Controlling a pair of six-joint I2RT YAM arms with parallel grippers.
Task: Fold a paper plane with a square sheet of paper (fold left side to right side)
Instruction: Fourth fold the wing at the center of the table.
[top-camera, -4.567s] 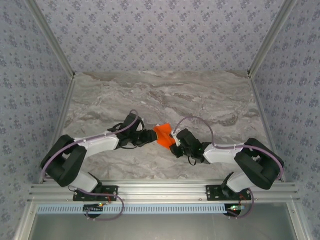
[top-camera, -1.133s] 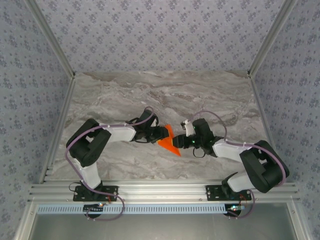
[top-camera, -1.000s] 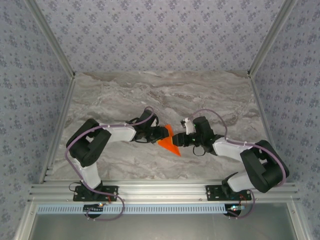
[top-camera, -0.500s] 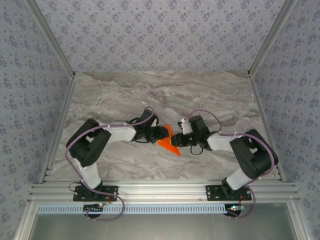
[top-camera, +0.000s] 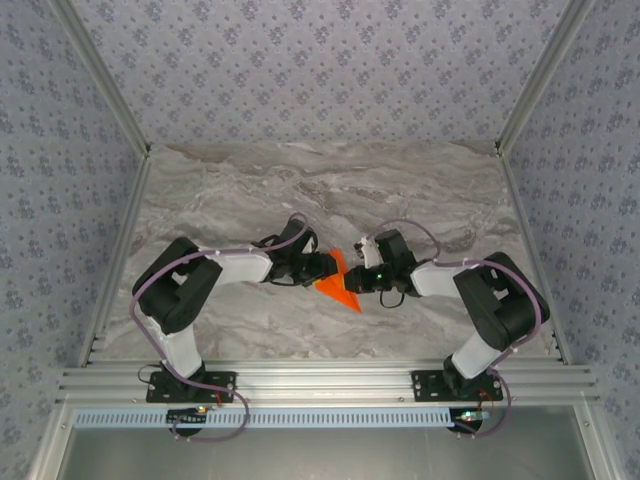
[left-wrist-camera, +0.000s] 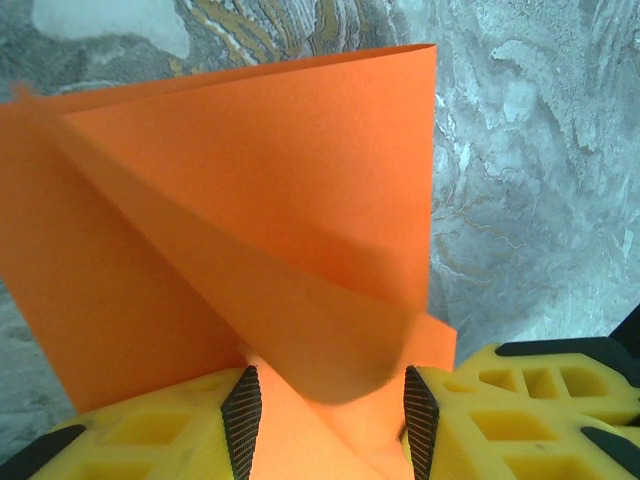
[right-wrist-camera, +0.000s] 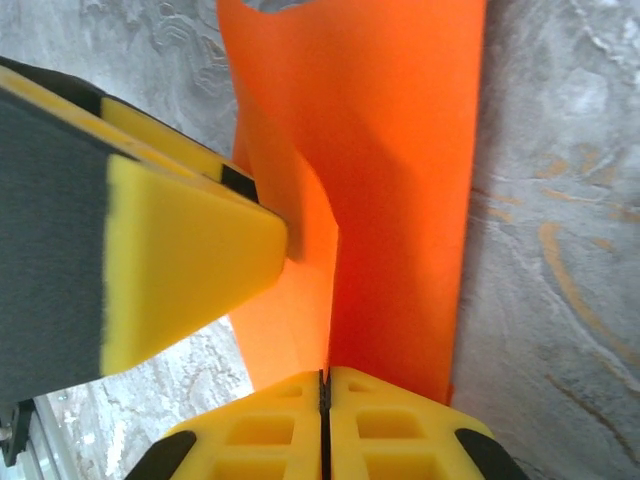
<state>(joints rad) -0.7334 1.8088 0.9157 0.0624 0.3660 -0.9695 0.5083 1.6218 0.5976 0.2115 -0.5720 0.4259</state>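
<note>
The sheet of paper (top-camera: 340, 287) is bright orange and creased into a pointed wedge, held just above the table's middle between both arms. My left gripper (top-camera: 325, 268) reaches it from the left. In the left wrist view the folded layers of paper (left-wrist-camera: 250, 180) lie beneath the black pads (left-wrist-camera: 241, 418) of my left gripper (left-wrist-camera: 330, 425), which stand open. My right gripper (top-camera: 351, 283) comes in from the right. In the right wrist view, my right gripper (right-wrist-camera: 323, 395) has its jaws pressed together on the paper's (right-wrist-camera: 400, 200) crease. One left finger (right-wrist-camera: 190, 270) presses the sheet there.
The grey marbled table (top-camera: 250, 190) stretches bare behind and to both sides of the arms. An aluminium rail (top-camera: 320, 380) runs along the near edge, and slanted frame posts (top-camera: 105, 85) stand at the patterned side walls.
My right gripper has closed onto the paper's crease and slid a little left, its elbow drawing in. The left arm has moved lower and to the right.
</note>
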